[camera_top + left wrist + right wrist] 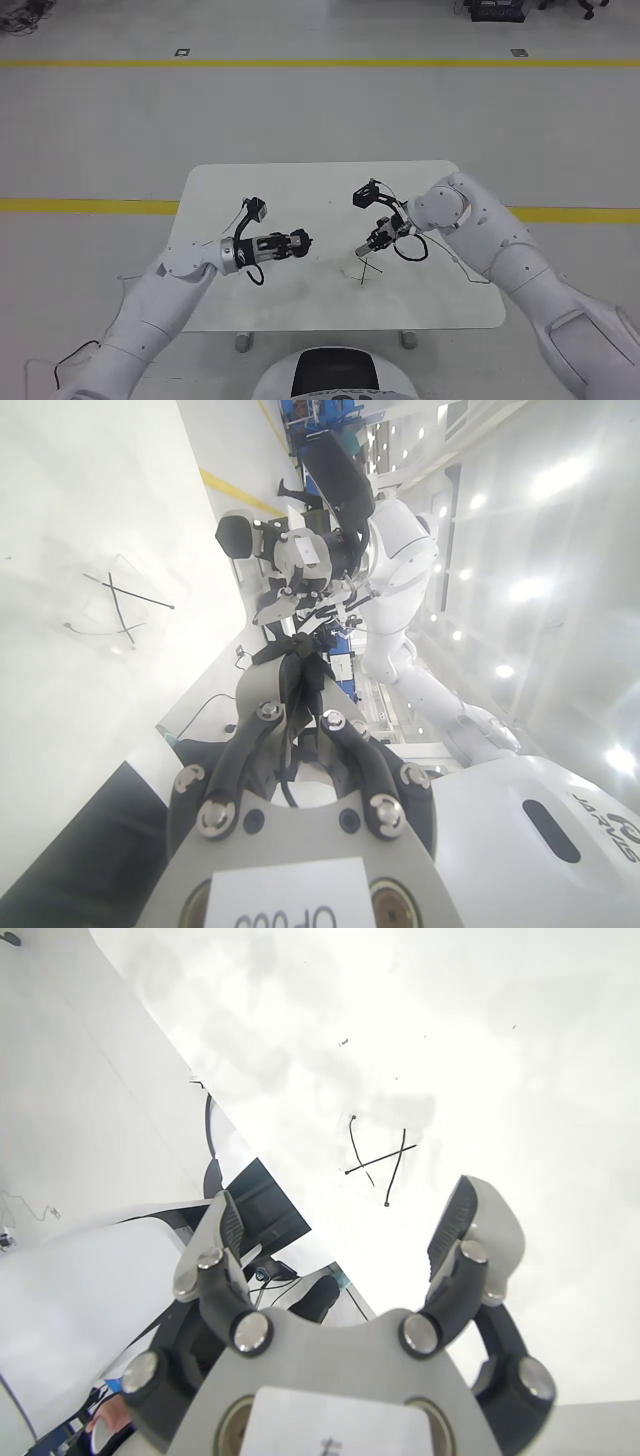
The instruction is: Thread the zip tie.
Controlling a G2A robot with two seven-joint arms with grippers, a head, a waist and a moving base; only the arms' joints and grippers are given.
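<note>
We read the step in hand as getting a second grip on a tie, so that tail can meet head. Our left gripper (pixel 300 240) hangs over the middle of the white table (pixel 250 190) with its jaws clenched. In its wrist view a thin black strand (pixel 286 760) runs back from between the fingers toward the palm. We take it for a zip tie in the grip, though we cannot be sure. Our right gripper (pixel 345 1193) hangs near it, jaws released and spread wide. It is well above three loose zip ties (pixel 397 1158), which lie crossing one another on the table, nearer the robot's edge than either gripper. If the right is to lift one of these, we should choose whichever strap lies on top, which we cannot tell from here. We should close on it near an end, away from the crossing, so that the other two are not dragged along. A strap this thin lies flat, so we judge that the pads must come right down to the tabletop and straddle it across its width, not along it. Whichever end we take, we should leave only a short length free beyond the fingers, since a long floppy tail would be hard to aim at the small head slot.
</note>
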